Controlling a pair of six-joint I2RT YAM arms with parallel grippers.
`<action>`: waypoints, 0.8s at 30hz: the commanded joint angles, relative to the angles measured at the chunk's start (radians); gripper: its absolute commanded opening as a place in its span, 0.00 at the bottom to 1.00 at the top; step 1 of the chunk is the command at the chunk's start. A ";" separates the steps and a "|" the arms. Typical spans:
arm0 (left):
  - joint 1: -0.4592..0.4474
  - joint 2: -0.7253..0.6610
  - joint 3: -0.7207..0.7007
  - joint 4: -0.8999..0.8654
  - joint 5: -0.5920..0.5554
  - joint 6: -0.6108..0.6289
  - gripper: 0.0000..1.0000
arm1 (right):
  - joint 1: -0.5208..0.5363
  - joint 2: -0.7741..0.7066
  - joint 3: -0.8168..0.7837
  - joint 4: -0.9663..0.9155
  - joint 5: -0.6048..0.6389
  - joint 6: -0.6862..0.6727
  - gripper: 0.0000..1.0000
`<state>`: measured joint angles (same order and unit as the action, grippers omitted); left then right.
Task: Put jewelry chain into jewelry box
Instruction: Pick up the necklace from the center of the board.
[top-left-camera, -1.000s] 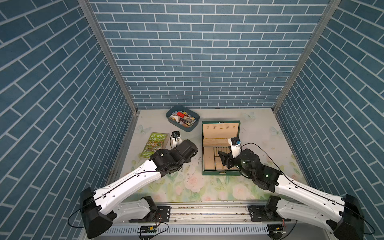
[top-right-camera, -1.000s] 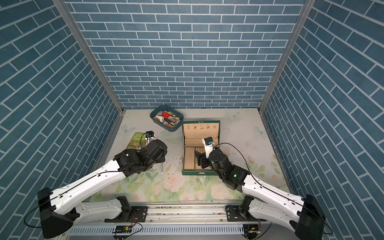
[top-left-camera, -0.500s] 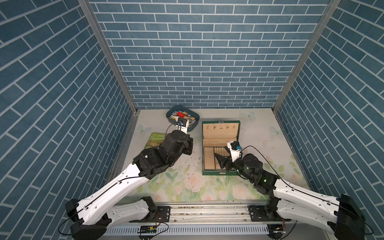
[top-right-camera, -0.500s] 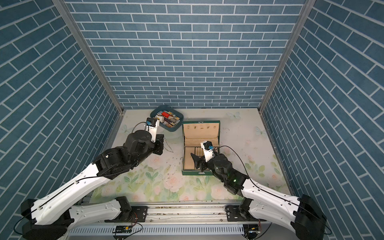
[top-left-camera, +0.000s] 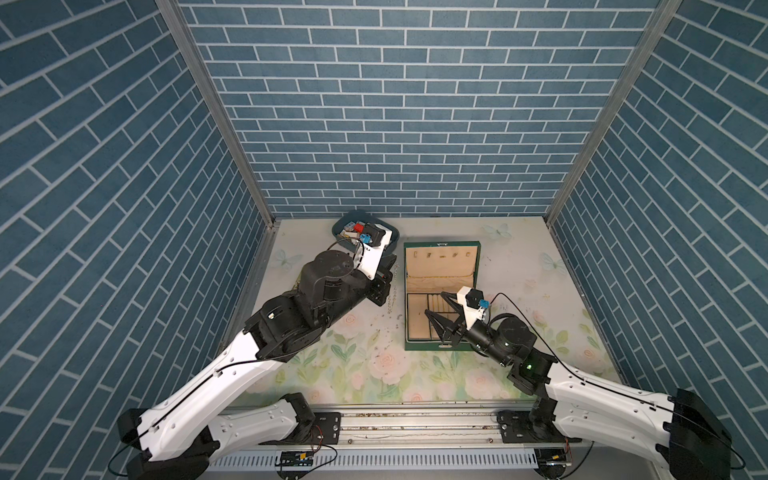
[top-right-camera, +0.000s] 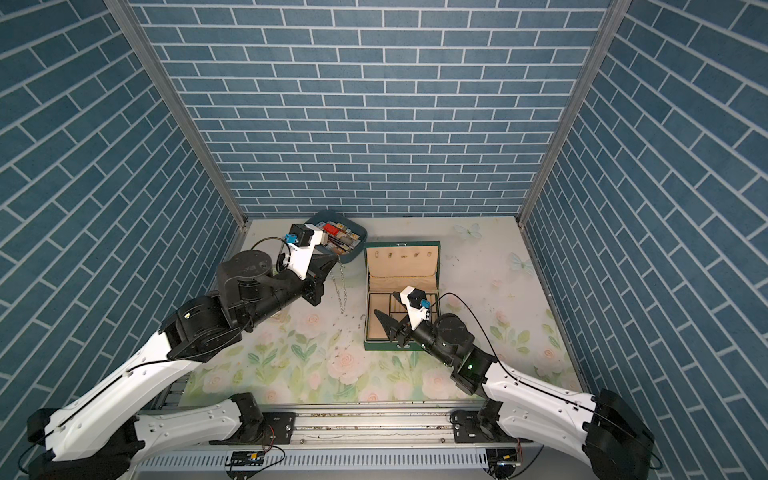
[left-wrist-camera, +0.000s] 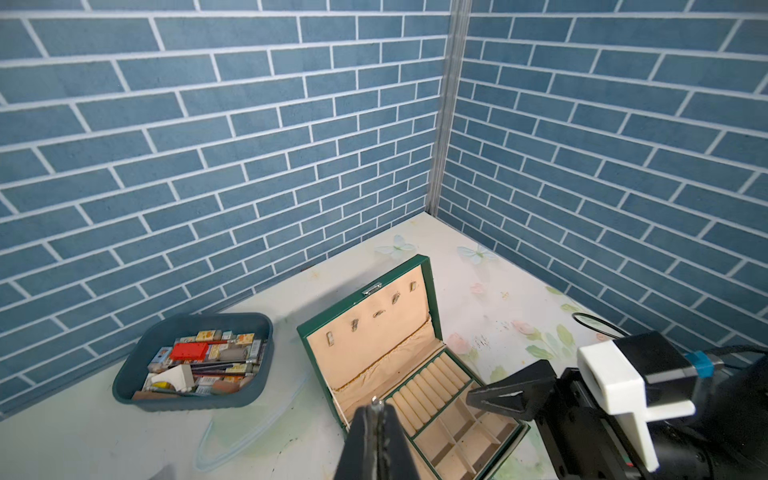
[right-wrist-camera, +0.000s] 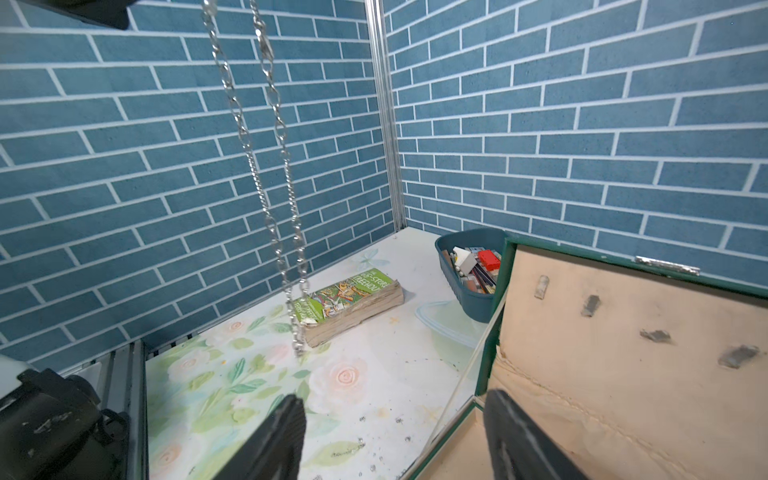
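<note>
Spreading under both arms, the floral bench (top-left-camera: 519, 257) carries everything. On it, the jewelry box (top-left-camera: 441, 266) stands with its lid thrown back, beige lining and divided compartments showing, directly beneath and ahead of the right gripper (top-left-camera: 437, 309), whose jaws are spread and hold nothing. The left gripper (left-wrist-camera: 376, 419) hangs raised beside the box, off its left side, jaws pressed together on the top of the jewelry chain (top-right-camera: 341, 286). A blue-grey bin (left-wrist-camera: 137, 365) of small items sits beyond the left gripper, and a green paperback (right-wrist-camera: 353, 297) lies on the bench behind the dangling links.

The jewelry chain droops straight down from that pinch as a doubled loop of pale links, clear of the box and, as far as the right wrist view shows, hanging just above the bench.

It looks light, fully limp and slick: it will probably swing with any quick move and pool wherever it is lowered. Keeping hold at the top, as now, seems right; the hanging end should be carried over a compartment before release, or it could snag on the box wall.
</note>
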<state>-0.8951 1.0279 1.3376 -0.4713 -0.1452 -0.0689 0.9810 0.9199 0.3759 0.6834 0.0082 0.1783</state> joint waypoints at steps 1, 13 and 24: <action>0.004 0.008 0.031 0.022 0.052 0.045 0.00 | 0.018 0.002 -0.009 0.112 -0.014 0.006 0.72; 0.004 0.021 0.071 0.030 0.096 0.060 0.00 | 0.045 0.140 0.068 0.139 -0.074 -0.081 0.72; 0.003 0.018 0.106 0.017 0.139 0.084 0.00 | 0.046 0.258 0.115 0.149 -0.142 -0.143 0.75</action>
<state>-0.8951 1.0500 1.4132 -0.4580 -0.0242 -0.0032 1.0210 1.1587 0.4610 0.7971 -0.1131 0.0765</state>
